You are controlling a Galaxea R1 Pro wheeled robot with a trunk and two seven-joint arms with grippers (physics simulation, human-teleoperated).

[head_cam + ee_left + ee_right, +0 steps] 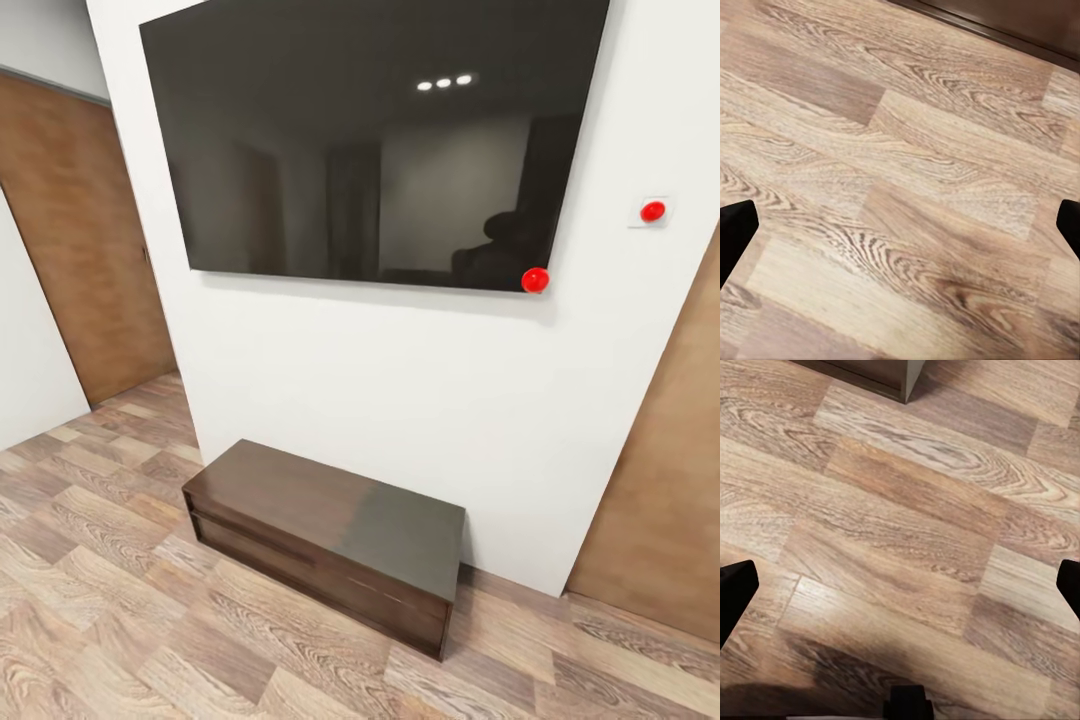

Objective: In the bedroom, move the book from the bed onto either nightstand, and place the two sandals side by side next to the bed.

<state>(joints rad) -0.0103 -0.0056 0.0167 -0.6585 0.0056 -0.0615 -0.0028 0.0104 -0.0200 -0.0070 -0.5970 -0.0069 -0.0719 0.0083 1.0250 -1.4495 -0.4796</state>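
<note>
The book, the bed, the nightstand and the two sandals are out of view. I face a white wall across a wood-plank floor (110, 600). My left gripper (900, 225) hangs open over bare planks, its dark fingertips (735, 232) far apart at the picture's edges, nothing between them. My right gripper (900, 585) is open too, with nothing held, above the floor close to a corner of a low dark bench (877, 371).
A long low dark brown bench (330, 510) stands against the wall under a big black wall screen (370, 140). Wooden doors flank the wall at left (90, 250) and right (665, 480). A red button (652, 211) sits on the wall.
</note>
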